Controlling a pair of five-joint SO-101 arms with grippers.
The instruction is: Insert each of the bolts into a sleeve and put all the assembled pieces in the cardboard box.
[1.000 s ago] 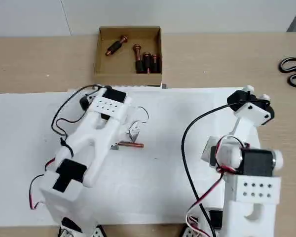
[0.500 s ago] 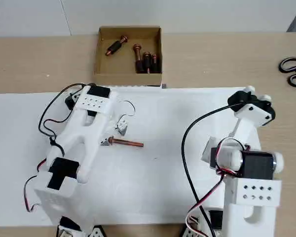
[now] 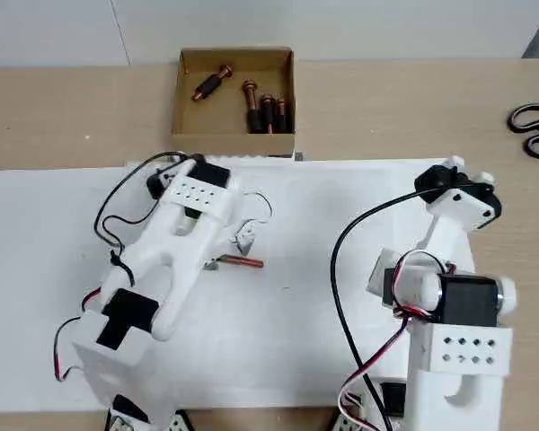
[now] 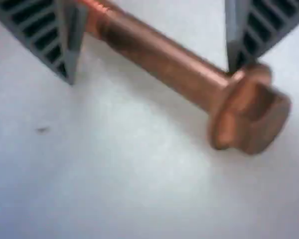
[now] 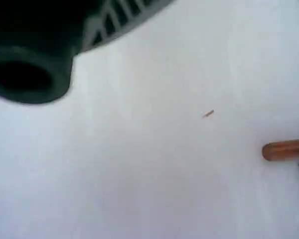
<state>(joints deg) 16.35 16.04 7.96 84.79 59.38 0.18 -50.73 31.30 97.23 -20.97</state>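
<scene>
Copper bolt flat on white paper, well short of cardboard box. Left gripper back over bolt after retreat half a second ago; jaws apart, straddling shank, nothing clamped; grasp judged imminent. Right gripper clamped on black sleeve, well apart. Bolt head masked in high view; right gripper's second finger cut off.

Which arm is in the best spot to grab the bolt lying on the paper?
Left. Its open tool already straddles the bolt, ready to close on it. The right arm is farther off, carrying a sleeve.
</scene>
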